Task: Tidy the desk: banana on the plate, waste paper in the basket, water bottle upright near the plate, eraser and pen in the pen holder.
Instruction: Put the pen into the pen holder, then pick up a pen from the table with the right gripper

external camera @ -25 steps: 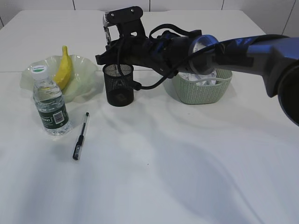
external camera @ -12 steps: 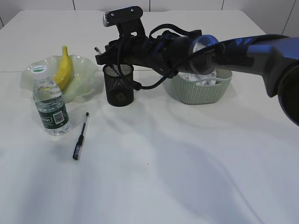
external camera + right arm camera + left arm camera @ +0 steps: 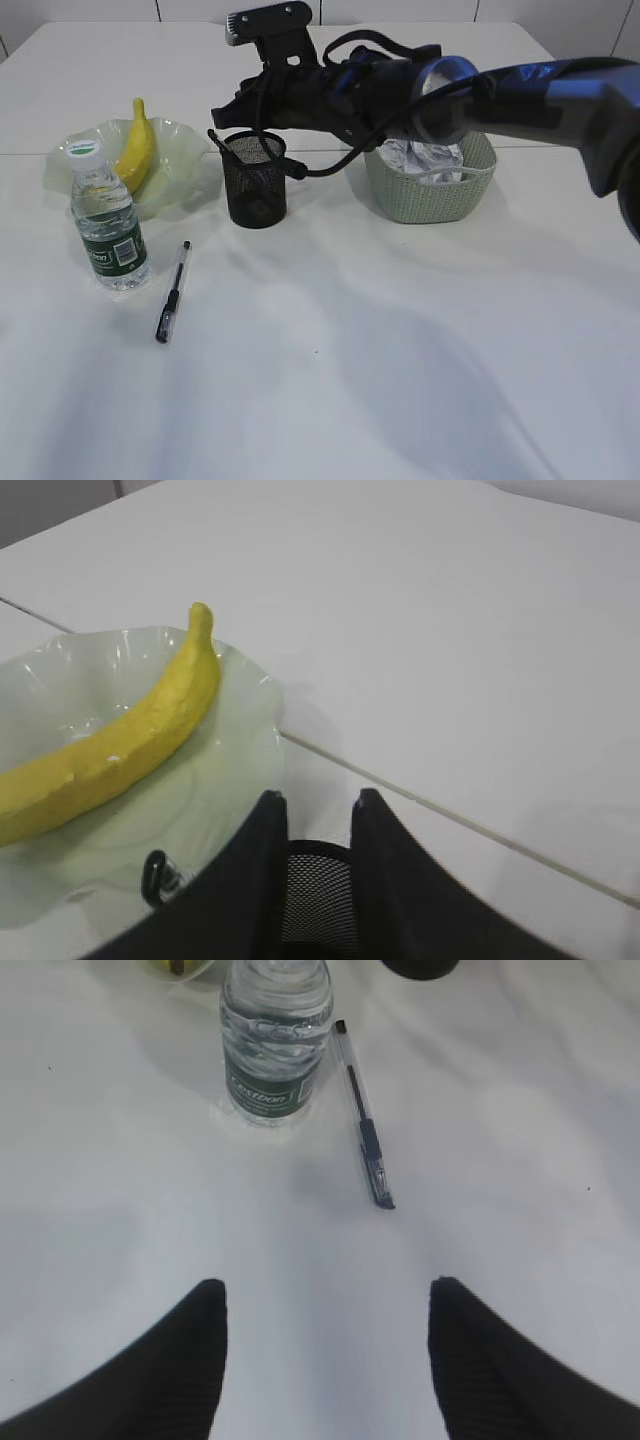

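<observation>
My right gripper (image 3: 228, 110) (image 3: 318, 798) hovers just above the black mesh pen holder (image 3: 256, 190) (image 3: 322, 905), jaws slightly parted with nothing between them. A dark pen (image 3: 214, 138) (image 3: 152, 873) leans out over the holder's left rim. A second pen (image 3: 172, 293) (image 3: 366, 1120) lies on the table beside the upright water bottle (image 3: 106, 218) (image 3: 274, 1040). The banana (image 3: 137, 148) (image 3: 120, 735) lies on the pale green plate (image 3: 185, 160) (image 3: 235, 770). White paper (image 3: 428, 158) sits in the green basket (image 3: 432, 195). My left gripper (image 3: 325, 1292) is open and empty over bare table. No eraser shows clearly.
The right arm and its cables (image 3: 400, 90) stretch from the right across the basket to the holder. The white table (image 3: 380, 340) carries nothing else in the front and right parts. The left arm does not show in the exterior view.
The right gripper let go of the dark pen over the holder; the pen dropped in and now leans at the left rim. The gripper shifted slightly up and right.
</observation>
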`<state>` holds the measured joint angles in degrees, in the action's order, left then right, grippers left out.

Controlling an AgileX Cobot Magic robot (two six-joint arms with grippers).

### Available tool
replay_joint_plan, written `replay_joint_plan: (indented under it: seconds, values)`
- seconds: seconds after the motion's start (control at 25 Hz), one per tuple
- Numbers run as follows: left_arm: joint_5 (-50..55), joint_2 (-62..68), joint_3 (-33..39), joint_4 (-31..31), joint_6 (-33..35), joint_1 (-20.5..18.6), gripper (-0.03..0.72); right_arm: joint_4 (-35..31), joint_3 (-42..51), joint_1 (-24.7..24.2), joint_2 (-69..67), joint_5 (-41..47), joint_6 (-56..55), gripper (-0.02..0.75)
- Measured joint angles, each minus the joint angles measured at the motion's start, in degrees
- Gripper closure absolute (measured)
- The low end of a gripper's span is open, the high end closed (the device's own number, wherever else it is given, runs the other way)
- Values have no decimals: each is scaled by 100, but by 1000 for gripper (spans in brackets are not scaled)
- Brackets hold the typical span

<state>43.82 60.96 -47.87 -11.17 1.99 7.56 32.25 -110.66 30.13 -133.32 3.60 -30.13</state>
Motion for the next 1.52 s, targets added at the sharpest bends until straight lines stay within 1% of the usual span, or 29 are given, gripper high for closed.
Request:
replay_joint_plan:
  seconds: [0.24,0.36,0.56,0.68,0.76,1.08,1.2,1.28,1.32,1.4,1.52]
  values:
    - [-12,0,0,0,0,0,235,0,0,0,518,534,0,569]
    - [-12,0,0,0,0,0,235,-14,0,0,850,1068,0,575]
    - [9,0,0,-48,0,0,235,-152,0,0,1362,2020,95,692]
    - [43,0,0,-57,0,0,235,-592,0,0,1637,2736,533,712]
    - [59,0,0,-57,0,0,235,-978,0,0,1762,3365,949,715]
    - [197,0,0,-100,0,0,235,-2132,0,0,2059,5428,2302,719]
    - [211,0,0,-186,0,0,235,-2859,0,0,2175,6039,3164,720]
    - [211,0,0,-251,0,0,235,-3344,13,0,2313,6247,3428,720]
    - [222,0,0,-274,0,0,235,-3469,52,0,2404,6331,3501,720]
    - [288,0,0,-299,0,0,235,-3497,252,0,2642,6454,3532,720]
    - [469,0,0,-330,0,0,235,-3185,894,-46,3076,6467,3474,720]
